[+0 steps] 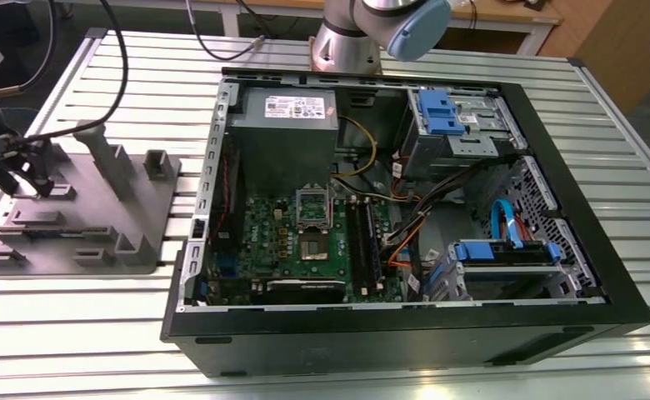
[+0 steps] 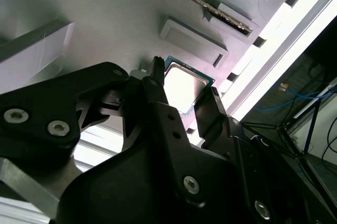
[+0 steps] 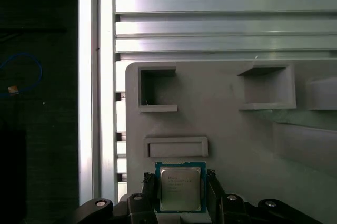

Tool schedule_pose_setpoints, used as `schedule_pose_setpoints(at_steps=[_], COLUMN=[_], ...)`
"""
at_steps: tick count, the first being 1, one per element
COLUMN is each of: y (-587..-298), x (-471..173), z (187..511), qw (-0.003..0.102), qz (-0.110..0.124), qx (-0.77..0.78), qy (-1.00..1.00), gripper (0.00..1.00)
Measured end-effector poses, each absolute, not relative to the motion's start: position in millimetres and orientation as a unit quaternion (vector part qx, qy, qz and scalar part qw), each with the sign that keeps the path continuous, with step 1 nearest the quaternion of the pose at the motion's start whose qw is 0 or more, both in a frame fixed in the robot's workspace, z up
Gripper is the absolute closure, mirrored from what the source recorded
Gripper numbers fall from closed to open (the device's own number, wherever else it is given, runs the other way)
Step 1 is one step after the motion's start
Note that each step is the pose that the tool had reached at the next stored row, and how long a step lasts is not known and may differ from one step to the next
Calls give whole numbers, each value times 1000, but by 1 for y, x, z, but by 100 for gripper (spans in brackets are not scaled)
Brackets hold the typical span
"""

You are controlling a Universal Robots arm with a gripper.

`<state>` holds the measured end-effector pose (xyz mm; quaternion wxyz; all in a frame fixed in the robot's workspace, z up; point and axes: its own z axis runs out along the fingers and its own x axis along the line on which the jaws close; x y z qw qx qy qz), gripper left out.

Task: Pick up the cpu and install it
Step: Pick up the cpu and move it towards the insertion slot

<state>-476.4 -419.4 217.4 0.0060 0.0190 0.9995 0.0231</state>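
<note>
Currently hanging low over the grey fixture plate with the gripper, gripping the cpu just above that plate, metal top up, close to the plate's edge and just beside a low rectangular block moulded into the plate. Holding the jaws clamped, one pressing on each of two opposite sides of the chip. Holding the chip lifted a little, clear of the plate.

Judging the chip as being light, thin and rigid, yet fragile, probably carrying delicate contacts underneath. Calling therefore for a hold on the two bare side edges of the green board only, square and level, with gentle force. Expecting the smooth metal top to be slippery and to offer nothing to pinch. Risking a tilt or a slipped corner with any skewed squeeze.

Showing, in the exterior view, the open computer case lying just beside the fixture plate, on the exterior view's right of it, both resting on the slatted metal table, the motherboard socket sitting well apart from the plate.
</note>
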Motion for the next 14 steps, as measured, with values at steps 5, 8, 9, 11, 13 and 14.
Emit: schedule_pose_setpoints(at_steps=[5,8,9,11,13,14], y=[-419,-419,-419,-419,-419,-419], x=[-476,-476,-476,-476,-476,-476], z=[219,220,220,221,221,221], qw=[6,6,6,6,6,6], qz=[23,23,23,23,23,23], qx=[19,19,19,19,19,19], qy=[1000,1000,1000,1000,1000,1000], gripper=[53,53,53,53,53,53])
